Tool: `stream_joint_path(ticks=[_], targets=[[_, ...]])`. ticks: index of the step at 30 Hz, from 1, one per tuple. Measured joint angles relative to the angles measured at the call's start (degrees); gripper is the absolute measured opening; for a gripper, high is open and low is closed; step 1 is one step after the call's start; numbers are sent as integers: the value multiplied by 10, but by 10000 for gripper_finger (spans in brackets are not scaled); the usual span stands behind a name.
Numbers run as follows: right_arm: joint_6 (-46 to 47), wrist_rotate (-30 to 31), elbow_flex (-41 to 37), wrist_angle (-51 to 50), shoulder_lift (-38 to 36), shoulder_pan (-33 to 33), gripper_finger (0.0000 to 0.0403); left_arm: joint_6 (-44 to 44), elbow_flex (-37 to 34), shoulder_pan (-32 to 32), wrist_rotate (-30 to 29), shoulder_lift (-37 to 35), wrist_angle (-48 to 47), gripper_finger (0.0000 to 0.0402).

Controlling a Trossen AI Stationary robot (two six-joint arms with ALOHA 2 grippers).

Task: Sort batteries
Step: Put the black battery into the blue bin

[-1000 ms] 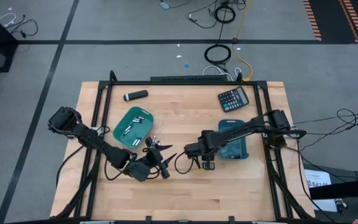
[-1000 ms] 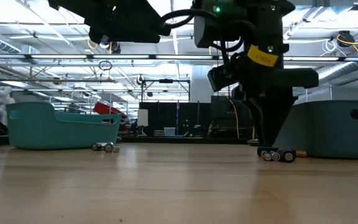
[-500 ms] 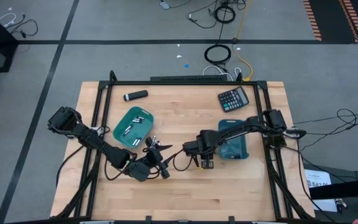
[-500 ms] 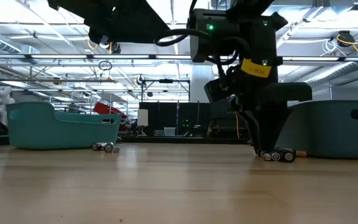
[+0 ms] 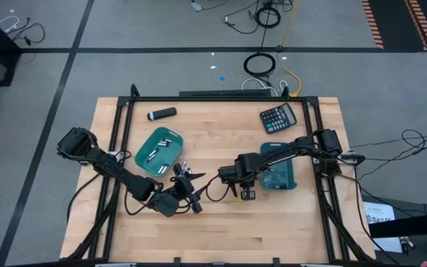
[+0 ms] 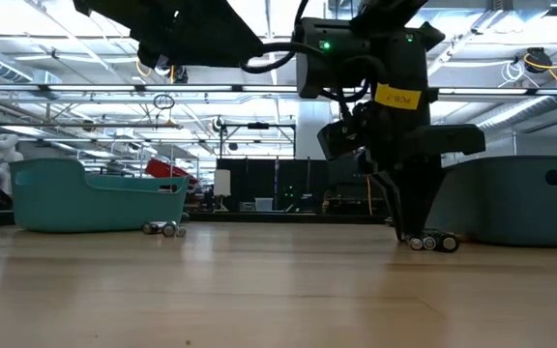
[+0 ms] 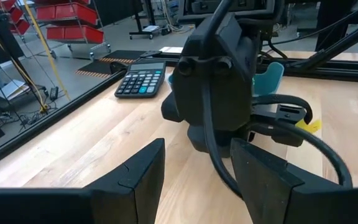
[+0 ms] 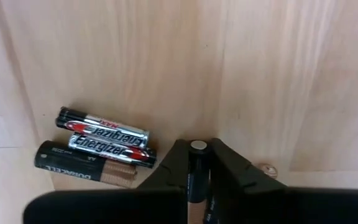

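My right gripper (image 8: pixel 197 177) points down at the middle of the table and is shut on a dark, copper-banded battery (image 8: pixel 197 163). Beside it three batteries lie on the wood: two silvery ones (image 8: pixel 104 138) and a dark coppery one (image 8: pixel 82 165), also seen in the low view (image 6: pixel 435 243). Left of it, my left gripper (image 7: pixel 194 180) hangs open above the table with nothing between its fingers. The left teal tray (image 5: pixel 159 150) holds several batteries. At least three more batteries (image 6: pixel 165 229) lie on the table beside that tray. My right gripper pinches the battery's long sides between its two fingers (image 8: pixel 174 163), which come from above and point down. The battery lies level along the gap, with one capped end (image 8: pixel 197 146) sticking out past the fingers. The fingertips reach the tabletop (image 6: pixel 406 235); whether the battery is lifted I cannot tell.
A second teal tray (image 5: pixel 282 175) stands just right of my right gripper. A black calculator (image 5: pixel 279 117) lies at the far right and a black marker-like cylinder (image 5: pixel 161 113) at the far left. Bare wood stretches along the near edge.
My right gripper has sunk to the tabletop and shifted slightly toward the table's left edge, and its fingers have shut on one battery beside the little group.
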Motion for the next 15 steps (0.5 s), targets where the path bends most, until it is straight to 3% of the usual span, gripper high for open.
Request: stream_joint_path(ticks=[8,15], targets=[[-13,65,85,-66,3,21,21,0,1,0,0,0,2,194],[28,124,140,-194,-31,26,21,-13,1,-9,0,0,3,194]])
